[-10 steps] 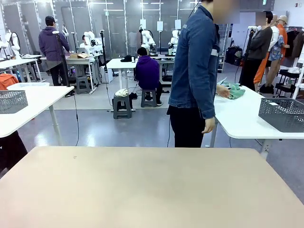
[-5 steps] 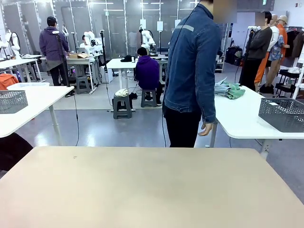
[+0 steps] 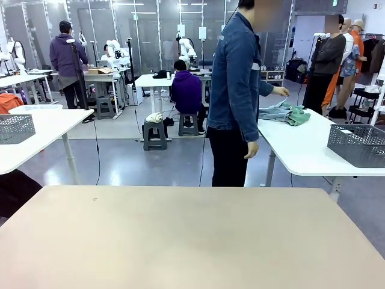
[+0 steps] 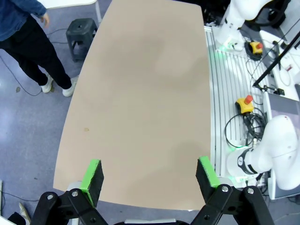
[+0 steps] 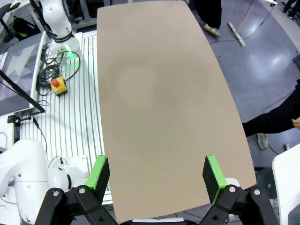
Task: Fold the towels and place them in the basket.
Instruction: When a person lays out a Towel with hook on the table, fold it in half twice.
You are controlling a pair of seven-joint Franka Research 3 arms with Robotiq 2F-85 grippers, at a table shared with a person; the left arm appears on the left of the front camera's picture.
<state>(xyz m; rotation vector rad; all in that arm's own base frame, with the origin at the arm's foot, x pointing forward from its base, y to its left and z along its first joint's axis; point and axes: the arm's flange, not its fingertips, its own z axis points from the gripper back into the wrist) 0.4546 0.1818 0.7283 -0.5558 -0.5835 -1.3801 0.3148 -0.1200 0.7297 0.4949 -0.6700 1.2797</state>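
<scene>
Towels [image 3: 286,113] crumpled in a low heap, long axis left-right, on white tabletop [image 3: 301,150] at right, person's hand [image 3: 280,91] just above, basket [image 3: 358,144] nearby, left jaws and right jaws wide, empty, over beige tabletop [image 3: 180,241]

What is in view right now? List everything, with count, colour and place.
towels: two, mint green and pale blue-grey, heaped on the far-right white table
basket: one, dark grey mesh, same white table, nearer end
second basket: one, grey mesh, on a white table at left
beige table: one, in front of the robot
person: one, denim jacket, black trousers, beside the towels, one arm reaching over them
left hand: one, black, green pads, open, over the beige table
right hand: one, black, green pads, open, over the beige table
</scene>
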